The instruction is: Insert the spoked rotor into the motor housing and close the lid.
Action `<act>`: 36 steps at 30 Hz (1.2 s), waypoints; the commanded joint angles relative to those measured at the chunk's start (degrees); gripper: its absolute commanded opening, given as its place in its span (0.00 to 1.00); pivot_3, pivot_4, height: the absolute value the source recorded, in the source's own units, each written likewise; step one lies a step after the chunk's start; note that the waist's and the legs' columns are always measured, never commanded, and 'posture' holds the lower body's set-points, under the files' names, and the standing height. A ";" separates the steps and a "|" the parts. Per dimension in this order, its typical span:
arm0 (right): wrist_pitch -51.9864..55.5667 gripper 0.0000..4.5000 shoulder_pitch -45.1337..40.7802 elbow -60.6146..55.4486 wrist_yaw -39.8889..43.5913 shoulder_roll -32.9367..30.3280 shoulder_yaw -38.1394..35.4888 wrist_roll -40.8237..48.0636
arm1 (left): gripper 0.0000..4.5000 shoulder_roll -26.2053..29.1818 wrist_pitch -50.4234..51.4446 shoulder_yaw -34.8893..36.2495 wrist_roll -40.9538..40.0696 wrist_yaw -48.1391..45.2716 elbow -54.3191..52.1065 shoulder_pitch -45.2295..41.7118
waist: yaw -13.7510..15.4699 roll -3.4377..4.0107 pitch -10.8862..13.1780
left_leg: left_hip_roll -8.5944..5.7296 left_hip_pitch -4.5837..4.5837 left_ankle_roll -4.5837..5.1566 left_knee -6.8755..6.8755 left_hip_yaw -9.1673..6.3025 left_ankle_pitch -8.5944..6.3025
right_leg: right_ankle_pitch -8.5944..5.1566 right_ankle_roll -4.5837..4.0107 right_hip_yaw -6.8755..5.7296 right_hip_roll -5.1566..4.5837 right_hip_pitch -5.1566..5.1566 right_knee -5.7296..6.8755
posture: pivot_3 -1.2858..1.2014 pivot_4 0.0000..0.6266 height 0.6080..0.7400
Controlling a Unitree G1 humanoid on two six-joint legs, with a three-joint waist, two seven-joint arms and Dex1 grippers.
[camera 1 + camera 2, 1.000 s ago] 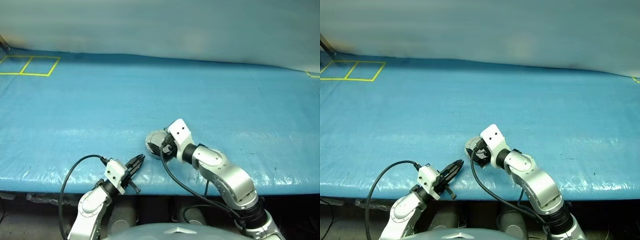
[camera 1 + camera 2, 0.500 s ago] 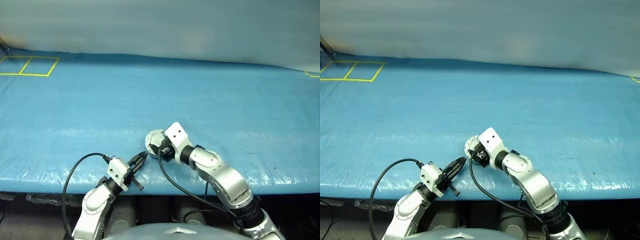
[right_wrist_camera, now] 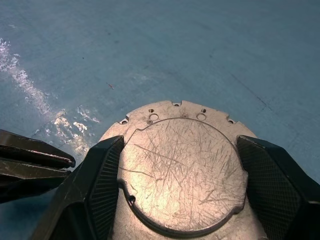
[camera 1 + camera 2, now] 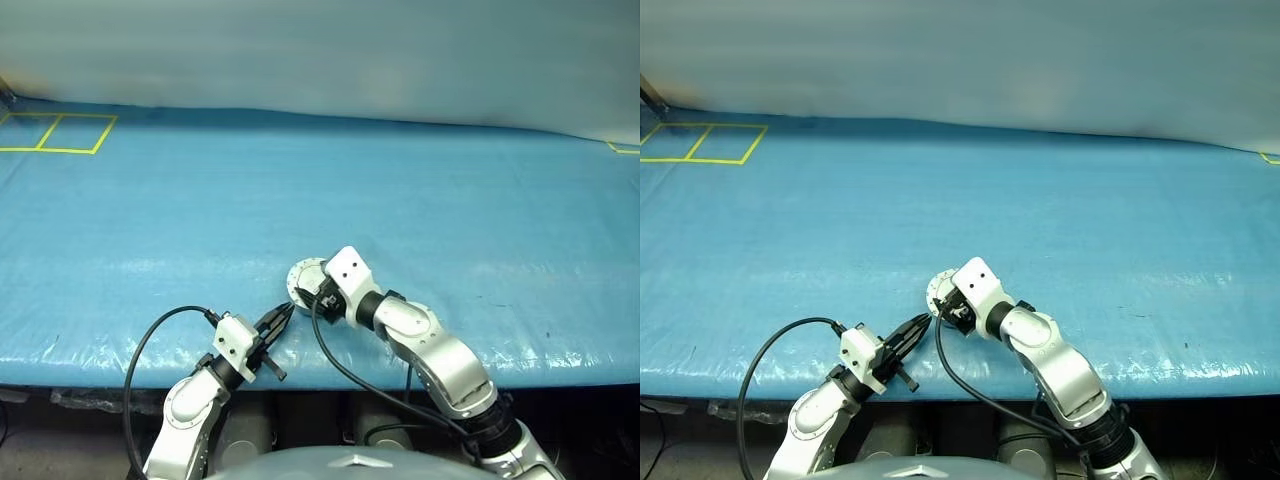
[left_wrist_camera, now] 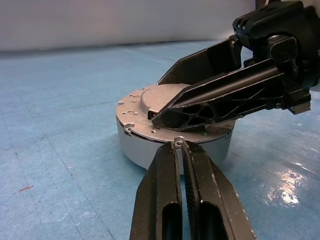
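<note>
Right hand [image 3: 175,200] straddles the housing [image 5: 150,150], its two fingers [image 3: 95,190] spread either side of the lid [image 3: 180,170], which lies flat and shut on top; from here I can't tell whether they press the sides. I judge the straddle is there to steady or seat the lid. Left hand [image 5: 179,150] is clenched empty, tips meeting just at the housing's near rim, probably bracing it against sliding on the blue desk [image 4: 200,220]. No rotor to be seen, so I take it to be inside. No writing or markings I can read on the metal.
</note>
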 commanded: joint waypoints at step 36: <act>3.81 0.73 -1.93 4.05 1.59 2.56 0.89 -1.86 | 0.04 13.81 68.49 6.44 -31.72 5.60 -4.31 -32.64 | -0.54 -0.16 -0.04 | 0.07 0.87 -0.27 -0.23 -0.03 0.10 | -0.02 -0.15 0.06 0.15 0.75 0.01 | 0.52 0.24 1.00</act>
